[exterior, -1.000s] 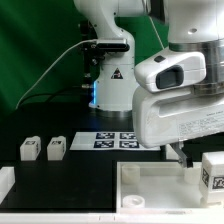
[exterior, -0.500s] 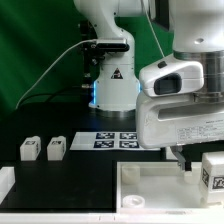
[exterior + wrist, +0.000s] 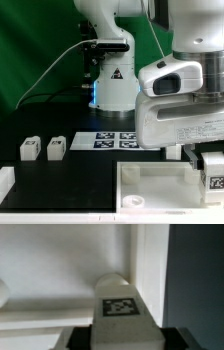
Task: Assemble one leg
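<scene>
My gripper point(image 3: 204, 160) is shut on a leg point(image 3: 213, 174), a stubby white block with a black-and-white marker. I hold it at the exterior view's right, over the near right part of the white tray-like tabletop point(image 3: 150, 186). In the wrist view the leg point(image 3: 122, 307) sits between my two dark fingers point(image 3: 82, 340), the gripper point(image 3: 126, 341) closed on its sides. Its rounded end points into an inner corner of the tabletop point(image 3: 60, 269), next to the raised rim point(image 3: 150, 258). I cannot tell whether the end touches the tabletop.
Two more legs point(image 3: 29, 149) point(image 3: 55, 148) stand side by side on the black table at the exterior view's left. The marker board point(image 3: 108, 140) lies behind the tabletop. A white block point(image 3: 5, 183) sits at the near left edge. The robot base point(image 3: 110, 75) stands behind.
My gripper has moved slightly down and to the exterior view's right and closed on the leg. The other legs have not moved.
</scene>
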Controlling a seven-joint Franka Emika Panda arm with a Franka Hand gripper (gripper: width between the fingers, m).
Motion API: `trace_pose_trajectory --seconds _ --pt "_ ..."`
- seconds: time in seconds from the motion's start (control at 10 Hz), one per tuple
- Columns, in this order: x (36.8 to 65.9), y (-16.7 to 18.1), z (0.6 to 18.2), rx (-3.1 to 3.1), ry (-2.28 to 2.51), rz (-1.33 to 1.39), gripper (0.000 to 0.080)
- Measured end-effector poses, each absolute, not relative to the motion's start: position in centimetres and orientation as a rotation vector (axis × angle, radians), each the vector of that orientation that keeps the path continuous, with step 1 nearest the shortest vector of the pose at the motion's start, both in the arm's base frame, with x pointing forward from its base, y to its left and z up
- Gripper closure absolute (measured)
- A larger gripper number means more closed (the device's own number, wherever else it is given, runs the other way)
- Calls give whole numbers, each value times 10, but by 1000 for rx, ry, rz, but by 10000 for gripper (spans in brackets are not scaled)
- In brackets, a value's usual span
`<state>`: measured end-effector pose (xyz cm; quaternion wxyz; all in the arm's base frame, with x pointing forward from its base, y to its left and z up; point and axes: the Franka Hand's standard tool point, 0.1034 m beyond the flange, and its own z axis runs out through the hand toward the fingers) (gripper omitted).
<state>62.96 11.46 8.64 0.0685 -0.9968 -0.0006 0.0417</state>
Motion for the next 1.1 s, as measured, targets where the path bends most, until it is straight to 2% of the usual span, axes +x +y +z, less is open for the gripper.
trace_pose_trajectory --seconds 0.3,0.6,1.1 --pt "632 114 86 -2996 115 89 504" --pt "632 110 85 -2845 828 10 504" --pt "629 111 84 -2534 1481 81 504"
